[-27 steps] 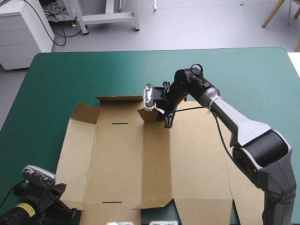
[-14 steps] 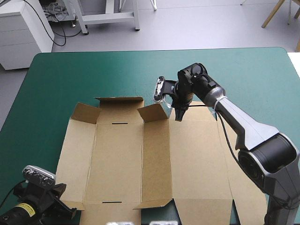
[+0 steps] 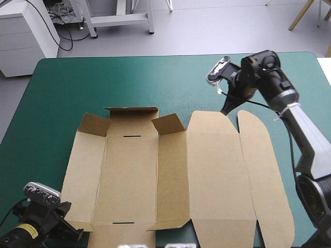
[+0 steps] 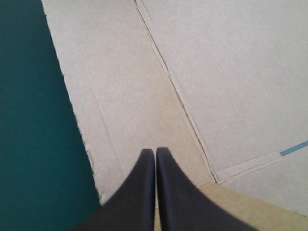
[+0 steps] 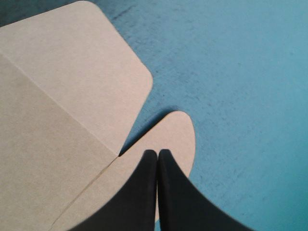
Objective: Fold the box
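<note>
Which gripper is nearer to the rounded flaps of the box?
Right. The right gripper hangs at the far edge of the rounded flaps, by the notch between them. The left gripper is over the box's near left corner, far from them.

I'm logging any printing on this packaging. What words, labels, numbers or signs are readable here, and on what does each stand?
Box: no text, plain brown board in all three views.
Short dark dashes on the box: plain lines, not letters.
Yellow sticker on the left arm: some marking, too small to read.
Table cover: no text.
</note>
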